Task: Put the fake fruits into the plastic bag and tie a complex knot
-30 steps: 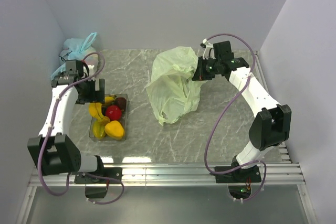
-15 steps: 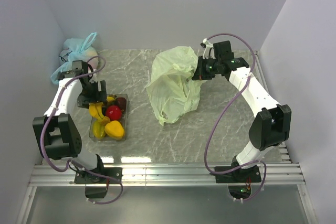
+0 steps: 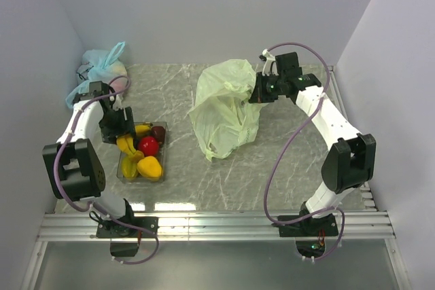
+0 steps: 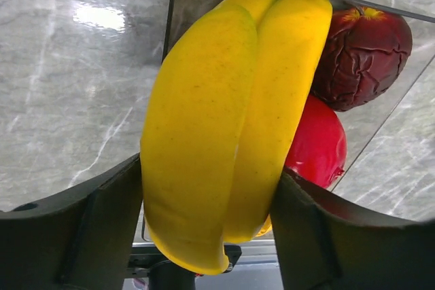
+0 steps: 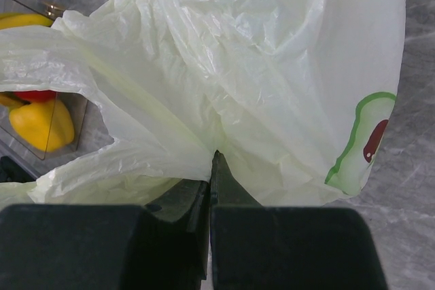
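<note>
tabletop [image 3: 292, 168]: bare marble at 4–7 o'clock of the plastic bag [image 3: 224, 110]. bag heaped mid-table, its 2 o'clock edge pinched in the closed right jaws. clear tray [image 3: 164, 151] toward the 9 o'clock edge. banana bunch [image 4: 217, 120] at tray's far end, long axis 1–7 o'clock in left wrist view, left jaws clamped on both flanks.

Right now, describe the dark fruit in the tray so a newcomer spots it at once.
Find the clear tray on the left side of the table. At its far right corner, just beyond the red apple, sits the dark fruit: the only maroon, wrinkled one among smooth yellow and bright red pieces.
</note>
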You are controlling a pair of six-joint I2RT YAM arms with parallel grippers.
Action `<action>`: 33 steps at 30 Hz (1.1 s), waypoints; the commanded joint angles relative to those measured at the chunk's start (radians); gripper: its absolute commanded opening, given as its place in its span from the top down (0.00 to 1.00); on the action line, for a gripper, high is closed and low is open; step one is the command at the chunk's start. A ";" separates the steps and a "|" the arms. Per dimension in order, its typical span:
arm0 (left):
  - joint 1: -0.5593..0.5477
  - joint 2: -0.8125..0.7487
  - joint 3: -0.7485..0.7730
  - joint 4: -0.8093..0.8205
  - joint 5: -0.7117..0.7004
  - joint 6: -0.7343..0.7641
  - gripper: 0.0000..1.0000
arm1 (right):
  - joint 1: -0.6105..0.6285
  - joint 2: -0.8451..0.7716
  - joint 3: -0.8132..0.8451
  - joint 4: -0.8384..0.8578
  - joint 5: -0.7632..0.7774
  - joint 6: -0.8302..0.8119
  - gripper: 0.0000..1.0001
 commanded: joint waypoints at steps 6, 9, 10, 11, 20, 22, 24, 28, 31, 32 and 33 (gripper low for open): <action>0.001 -0.047 0.073 -0.046 0.089 0.009 0.55 | 0.007 0.000 0.043 0.012 0.007 -0.004 1.00; 0.001 -0.071 0.091 -0.054 0.078 0.012 0.63 | 0.007 0.002 0.042 0.012 0.004 -0.001 1.00; 0.001 -0.079 0.097 -0.063 0.075 0.016 0.66 | 0.006 0.002 0.043 0.011 0.002 -0.001 1.00; 0.001 -0.083 0.108 -0.066 0.072 0.021 0.69 | 0.006 0.002 0.045 0.011 -0.001 0.002 1.00; 0.000 -0.166 0.217 -0.092 0.119 0.088 0.94 | 0.006 0.006 0.056 0.027 -0.056 0.066 1.00; -0.014 -0.202 0.261 -0.077 0.175 0.117 0.97 | 0.006 0.009 0.065 0.035 -0.085 0.109 1.00; -0.054 -0.215 0.293 -0.057 0.186 0.156 0.97 | 0.004 0.014 0.073 0.050 -0.125 0.143 1.00; -0.183 -0.196 0.413 -0.063 0.262 0.179 0.99 | 0.003 0.017 0.102 0.075 -0.163 0.246 1.00; -0.313 -0.174 0.458 -0.072 0.305 0.188 0.97 | 0.004 0.023 0.108 0.095 -0.209 0.313 1.00; -0.342 -0.166 0.477 -0.074 0.310 0.199 0.98 | 0.004 0.025 0.103 0.110 -0.218 0.327 1.00; -0.394 -0.156 0.481 -0.071 0.298 0.200 0.98 | 0.004 0.026 0.102 0.116 -0.234 0.338 1.00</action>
